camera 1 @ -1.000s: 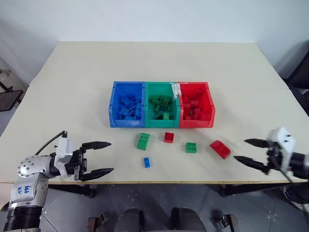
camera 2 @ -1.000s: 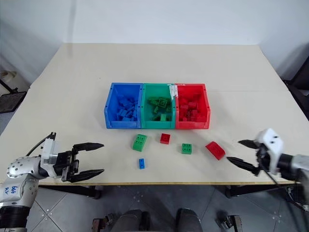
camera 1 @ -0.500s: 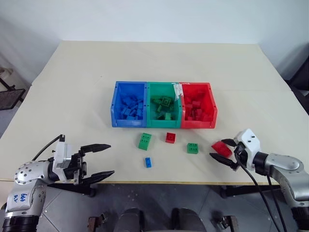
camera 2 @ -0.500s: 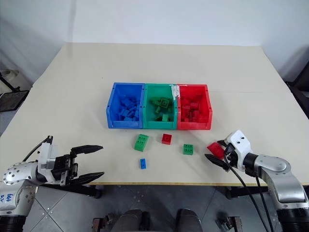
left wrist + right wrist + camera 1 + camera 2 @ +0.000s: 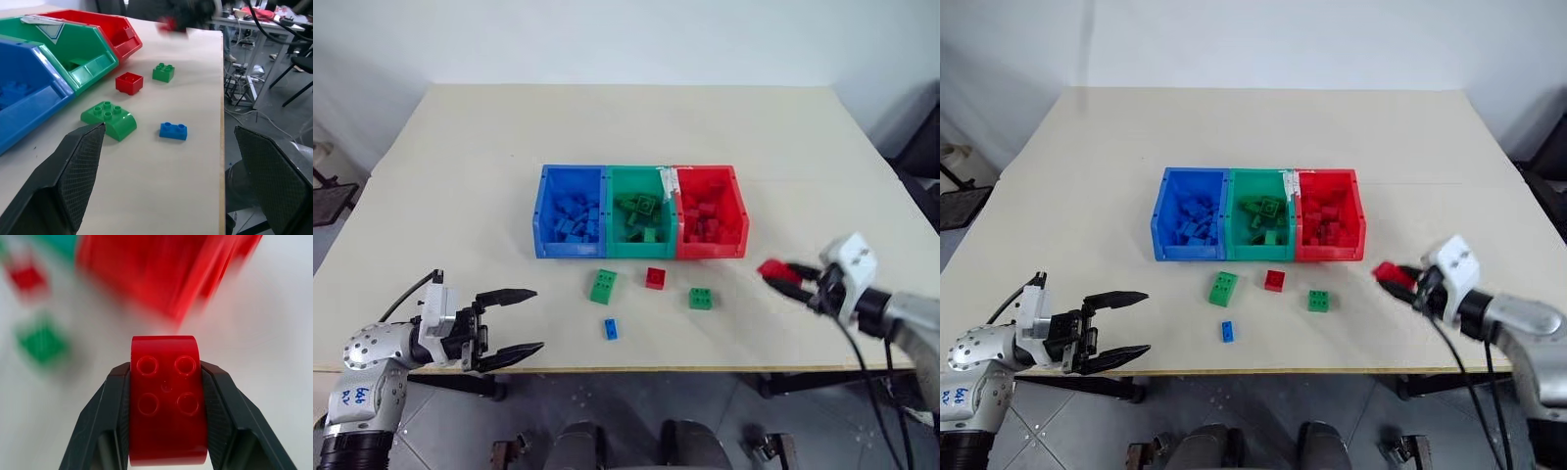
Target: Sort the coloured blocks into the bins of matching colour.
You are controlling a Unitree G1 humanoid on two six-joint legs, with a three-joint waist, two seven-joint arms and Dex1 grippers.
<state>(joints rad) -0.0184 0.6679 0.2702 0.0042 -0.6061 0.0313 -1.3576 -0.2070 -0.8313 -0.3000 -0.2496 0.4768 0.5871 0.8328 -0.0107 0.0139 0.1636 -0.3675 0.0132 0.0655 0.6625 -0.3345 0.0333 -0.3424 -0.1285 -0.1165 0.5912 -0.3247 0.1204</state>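
The right gripper point(image 5: 783, 277), a moment ago open beside the sloped red block point(image 5: 167, 399), now has it clamped and lifted off the table point(image 5: 489, 157), the red bin point(image 5: 709, 224) just ahead to its left, while the left gripper point(image 5: 514, 321) stays spread wide

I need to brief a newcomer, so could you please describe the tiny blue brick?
Start at the joined bins mid-table, then look toward the near edge. Beyond the larger green brick lies the tiny blue brick, the only loose blue piece, smallest and nearest the edge.
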